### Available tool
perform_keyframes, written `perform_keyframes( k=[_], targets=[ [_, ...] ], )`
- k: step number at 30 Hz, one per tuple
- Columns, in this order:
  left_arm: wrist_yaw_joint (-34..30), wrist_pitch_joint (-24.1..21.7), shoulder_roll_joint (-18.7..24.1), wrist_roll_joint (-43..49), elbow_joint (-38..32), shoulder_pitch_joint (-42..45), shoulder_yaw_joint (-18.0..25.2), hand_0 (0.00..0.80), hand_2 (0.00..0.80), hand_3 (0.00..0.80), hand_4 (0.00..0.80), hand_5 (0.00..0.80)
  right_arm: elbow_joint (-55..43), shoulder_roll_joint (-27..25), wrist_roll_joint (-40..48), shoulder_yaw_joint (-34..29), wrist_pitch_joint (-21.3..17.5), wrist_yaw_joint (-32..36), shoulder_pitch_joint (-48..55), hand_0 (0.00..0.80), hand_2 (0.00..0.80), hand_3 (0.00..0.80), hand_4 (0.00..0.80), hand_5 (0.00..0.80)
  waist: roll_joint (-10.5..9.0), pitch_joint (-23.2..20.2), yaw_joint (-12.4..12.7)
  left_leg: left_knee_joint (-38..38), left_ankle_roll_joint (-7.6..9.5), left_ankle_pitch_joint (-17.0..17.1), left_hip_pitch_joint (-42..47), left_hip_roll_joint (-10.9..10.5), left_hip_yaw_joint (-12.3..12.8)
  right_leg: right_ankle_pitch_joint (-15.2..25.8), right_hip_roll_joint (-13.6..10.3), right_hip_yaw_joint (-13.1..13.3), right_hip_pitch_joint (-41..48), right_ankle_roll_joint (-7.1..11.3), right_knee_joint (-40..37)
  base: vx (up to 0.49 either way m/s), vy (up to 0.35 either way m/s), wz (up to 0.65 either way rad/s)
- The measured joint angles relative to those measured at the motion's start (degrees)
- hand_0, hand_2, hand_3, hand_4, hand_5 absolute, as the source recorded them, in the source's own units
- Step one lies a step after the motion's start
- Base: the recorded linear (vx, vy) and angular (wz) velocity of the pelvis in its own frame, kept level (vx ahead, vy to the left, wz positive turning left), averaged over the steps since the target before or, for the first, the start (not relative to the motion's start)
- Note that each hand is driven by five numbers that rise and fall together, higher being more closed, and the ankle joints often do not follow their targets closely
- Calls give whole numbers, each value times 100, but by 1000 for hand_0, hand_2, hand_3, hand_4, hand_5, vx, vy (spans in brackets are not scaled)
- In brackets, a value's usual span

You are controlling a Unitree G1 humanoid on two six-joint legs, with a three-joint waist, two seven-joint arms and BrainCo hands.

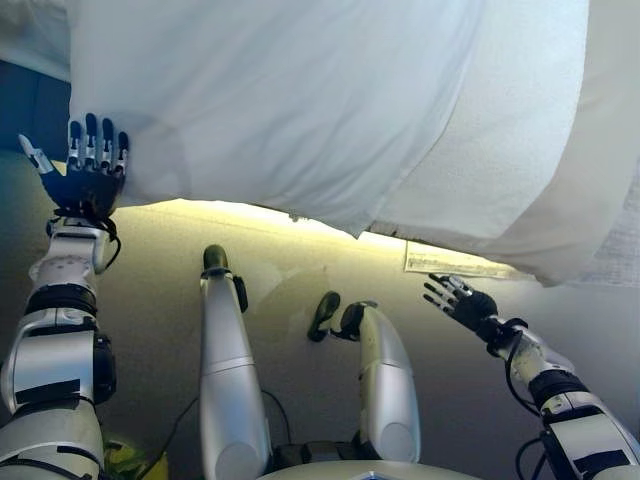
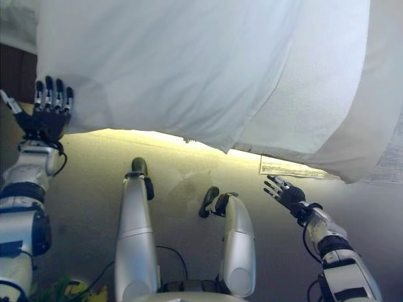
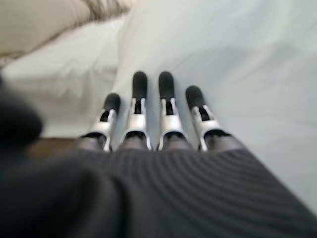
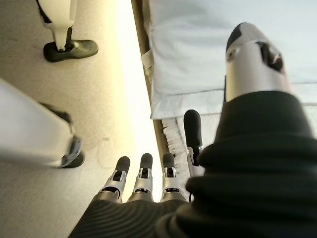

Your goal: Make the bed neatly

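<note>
Left hand (image 1: 88,170), fingers straight, rests at the white duvet (image 1: 300,110) corner; right hand (image 1: 462,300) hangs open, apart. Smoothing likely works best with flat, outward strokes toward the bed's edge.

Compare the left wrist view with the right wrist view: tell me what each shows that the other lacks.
Only the left wrist view shows the left hand, fingers straight against the white duvet, with a beige cover beyond. Only the right wrist view shows the right hand, open and touching nothing, above the carpet floor beside the bed's edge. Both show white bedding.
</note>
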Motion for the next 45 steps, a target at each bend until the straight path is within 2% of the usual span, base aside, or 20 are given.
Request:
perform_keyframes(
  k=[8,20,28,45],
  targets=[
    [637,107,147,-171,426,-118,4,0,0,0,0,0,94,-5,83,-1,-114,5,-184,0,0,0,0,0,-2,-2,-148,194,44,-59,-367,-27,-22,31,-19,33,-322,58,116,-33,9,-3],
    [1128,355,168,-633,505,-152,5,0,0,0,0,0,199,-75,115,-2,-176,105,-402,0,0,0,0,0,-2,-2,-125,217,55,-45,-614,-114,-9,-15,-107,81,-644,51,271,-35,-3,1],
    [1503,390,179,-677,631,-153,16,0,0,0,0,0,198,-164,222,-3,-261,161,-433,0,0,0,0,0,-3,-2,-109,260,45,-52,-678,-118,-71,-50,-104,29,-652,36,295,-15,-86,2],
    [2127,855,224,-892,1075,-18,78,0,0,0,0,0,195,-207,245,-6,-332,272,-432,0,0,0,0,0,-5,-4,-99,282,51,-37,-794,-159,-197,-55,-113,-115,-624,48,279,-13,-58,2]
  ],
)
